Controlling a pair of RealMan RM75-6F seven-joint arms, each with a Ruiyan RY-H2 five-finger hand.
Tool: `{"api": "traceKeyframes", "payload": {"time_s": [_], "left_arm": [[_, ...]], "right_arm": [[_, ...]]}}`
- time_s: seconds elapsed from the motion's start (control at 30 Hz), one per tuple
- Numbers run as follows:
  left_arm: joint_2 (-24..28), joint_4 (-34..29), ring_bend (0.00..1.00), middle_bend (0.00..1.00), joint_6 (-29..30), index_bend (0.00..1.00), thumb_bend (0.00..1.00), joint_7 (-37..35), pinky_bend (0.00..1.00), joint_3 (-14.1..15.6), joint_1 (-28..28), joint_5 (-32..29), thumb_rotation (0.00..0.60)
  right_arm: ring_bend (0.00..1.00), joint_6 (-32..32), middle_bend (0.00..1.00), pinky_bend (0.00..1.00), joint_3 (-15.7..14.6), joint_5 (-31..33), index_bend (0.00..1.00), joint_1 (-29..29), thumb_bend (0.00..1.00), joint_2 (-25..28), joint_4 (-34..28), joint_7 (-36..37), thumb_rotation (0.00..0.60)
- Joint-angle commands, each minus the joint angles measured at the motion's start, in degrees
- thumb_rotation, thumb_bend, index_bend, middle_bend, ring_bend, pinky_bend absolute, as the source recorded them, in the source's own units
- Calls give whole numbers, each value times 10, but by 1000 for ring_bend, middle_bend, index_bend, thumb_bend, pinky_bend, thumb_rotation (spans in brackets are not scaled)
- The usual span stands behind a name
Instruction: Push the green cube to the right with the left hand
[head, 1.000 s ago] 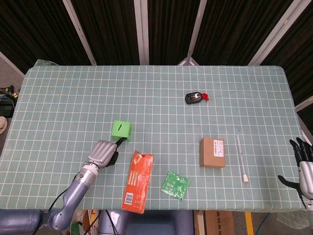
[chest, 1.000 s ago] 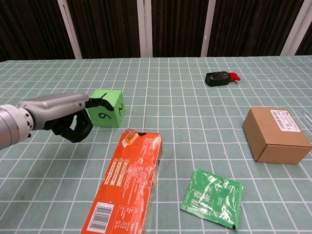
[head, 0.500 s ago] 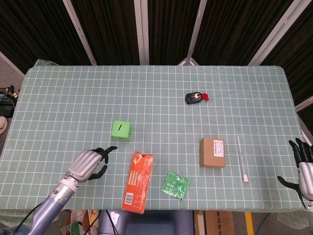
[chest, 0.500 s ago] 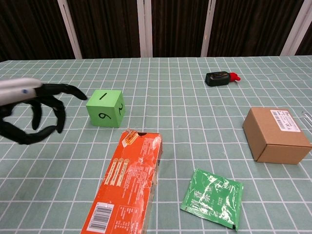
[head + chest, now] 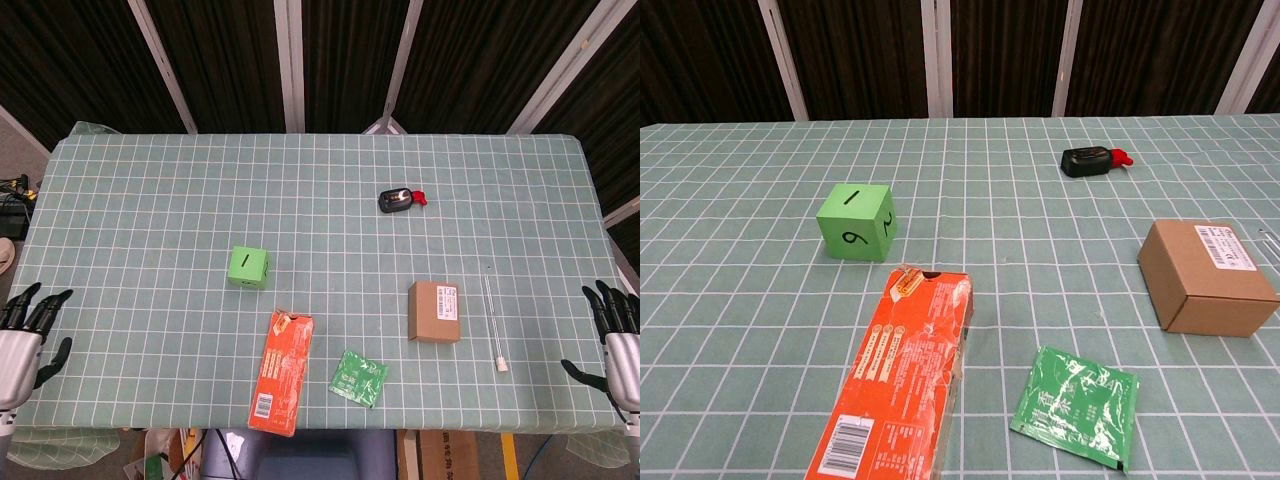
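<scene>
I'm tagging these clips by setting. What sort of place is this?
Probably a robot test lab, not a home: a table under a gridded green mat, dark curtain panels behind it, and unrelated props laid out apart, like a numbered green cube and a cardboard box.

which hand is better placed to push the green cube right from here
Left. The left hand waits open at the table's left edge, on the green cube's left side, so it can sweep rightward into it. The right hand is at the far right edge, beyond the brown box.
</scene>
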Motion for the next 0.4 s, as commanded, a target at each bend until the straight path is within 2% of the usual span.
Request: {"api": "traceKeyframes", "payload": {"time_s": [0.03,0.2,0.4], "left_arm": [[-11,25,84,221,27,159,506,-45,158,-18,15,13,600],[-17,52,70,197,48,150,478,-72,155,-36,25,20,600],[-19,63,64,177,46,147,427,-85,152,-48,31,17,600]], "right_arm": [[0,9,0,0,-1,-14,70,0,45,-4,10,9,600],[0,12,0,0,-4,-28,69,2,45,-9,20,13,600],[0,3,0,0,-9,-30,69,6,44,-16,22,2,600]]}}
